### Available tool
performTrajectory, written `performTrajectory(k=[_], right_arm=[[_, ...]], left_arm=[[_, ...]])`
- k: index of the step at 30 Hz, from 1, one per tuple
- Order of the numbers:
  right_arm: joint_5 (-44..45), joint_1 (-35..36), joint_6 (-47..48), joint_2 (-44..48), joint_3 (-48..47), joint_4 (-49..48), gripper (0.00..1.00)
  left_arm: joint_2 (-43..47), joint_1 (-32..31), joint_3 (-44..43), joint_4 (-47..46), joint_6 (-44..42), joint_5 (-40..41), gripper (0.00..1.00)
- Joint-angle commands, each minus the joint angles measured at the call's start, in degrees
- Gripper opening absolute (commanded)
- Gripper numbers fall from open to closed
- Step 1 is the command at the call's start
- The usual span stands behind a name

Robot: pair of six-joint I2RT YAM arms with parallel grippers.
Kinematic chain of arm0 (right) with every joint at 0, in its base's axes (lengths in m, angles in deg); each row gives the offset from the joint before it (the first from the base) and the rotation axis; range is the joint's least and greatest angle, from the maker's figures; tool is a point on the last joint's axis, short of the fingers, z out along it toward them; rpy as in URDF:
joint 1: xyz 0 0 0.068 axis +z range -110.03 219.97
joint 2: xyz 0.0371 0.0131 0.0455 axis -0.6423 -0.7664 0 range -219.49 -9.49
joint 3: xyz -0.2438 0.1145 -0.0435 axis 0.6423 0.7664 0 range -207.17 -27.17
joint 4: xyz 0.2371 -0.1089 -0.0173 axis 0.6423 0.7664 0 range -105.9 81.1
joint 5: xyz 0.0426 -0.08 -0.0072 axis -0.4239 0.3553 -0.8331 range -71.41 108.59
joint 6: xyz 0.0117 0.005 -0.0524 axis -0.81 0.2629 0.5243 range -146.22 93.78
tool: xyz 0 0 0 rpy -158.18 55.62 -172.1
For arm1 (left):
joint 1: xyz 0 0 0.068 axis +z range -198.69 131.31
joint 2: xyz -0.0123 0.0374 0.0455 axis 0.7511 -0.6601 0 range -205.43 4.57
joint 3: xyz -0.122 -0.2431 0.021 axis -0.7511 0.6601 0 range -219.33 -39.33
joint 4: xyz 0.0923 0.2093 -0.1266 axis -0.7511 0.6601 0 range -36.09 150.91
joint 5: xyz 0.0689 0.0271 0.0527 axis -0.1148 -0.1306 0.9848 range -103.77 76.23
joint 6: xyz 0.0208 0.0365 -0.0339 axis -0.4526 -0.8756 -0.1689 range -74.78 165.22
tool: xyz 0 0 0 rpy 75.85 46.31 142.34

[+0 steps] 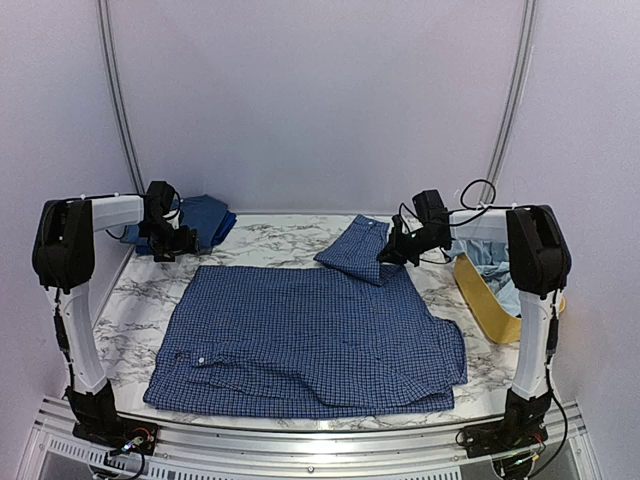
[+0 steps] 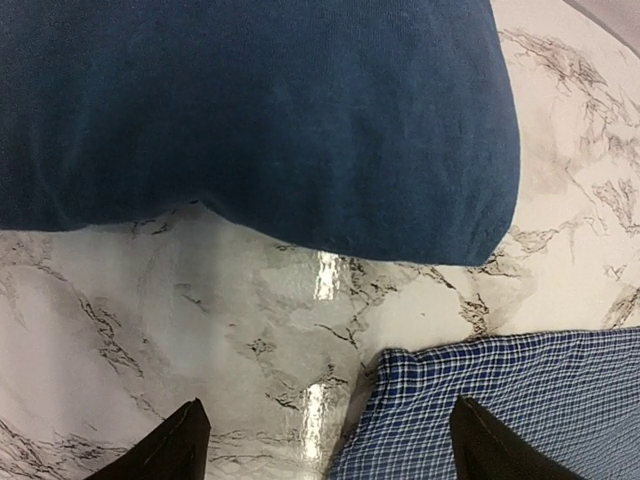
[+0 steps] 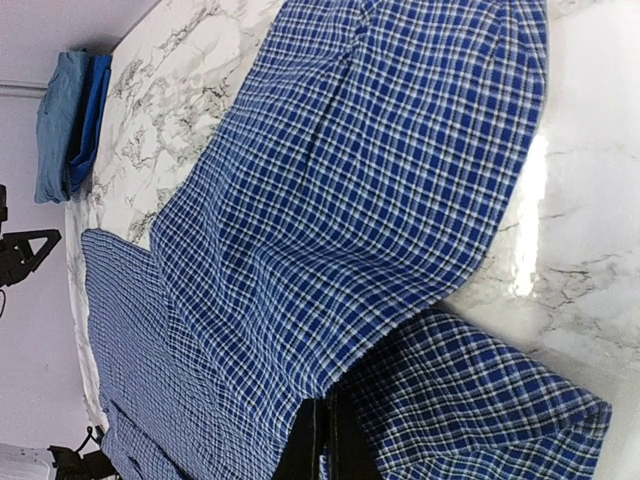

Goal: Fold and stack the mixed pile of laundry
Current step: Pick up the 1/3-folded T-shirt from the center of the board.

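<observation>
our right gripper (image 1: 392, 256) is clenched on the checked shirt (image 1: 310, 340) by its sleeve (image 1: 352, 248), upper right of centre. the body spreads lower left from there. our left gripper (image 1: 172, 243) hovers released at the shirt's upper-left corner.

bright even light; glare streaks on marble table (image 2: 240, 300)

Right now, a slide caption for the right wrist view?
Right gripper shut on the checked shirt, marble table beneath.
</observation>
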Motion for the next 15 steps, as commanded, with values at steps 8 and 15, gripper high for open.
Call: performTrajectory(k=[8,15], right_arm=[[-3.37,-1.26,-0.79,1.43,-2.1,-3.26,0.0],[-3.07,-2.44,-0.05,-0.02,-4.34,-1.97,0.0]], left_arm=[[-5.71,0.0,-0.36,0.02,-1.85,-5.11,0.66],[-7.8,-0.03,-0.13,-1.36,-3.84,-9.9,0.57]])
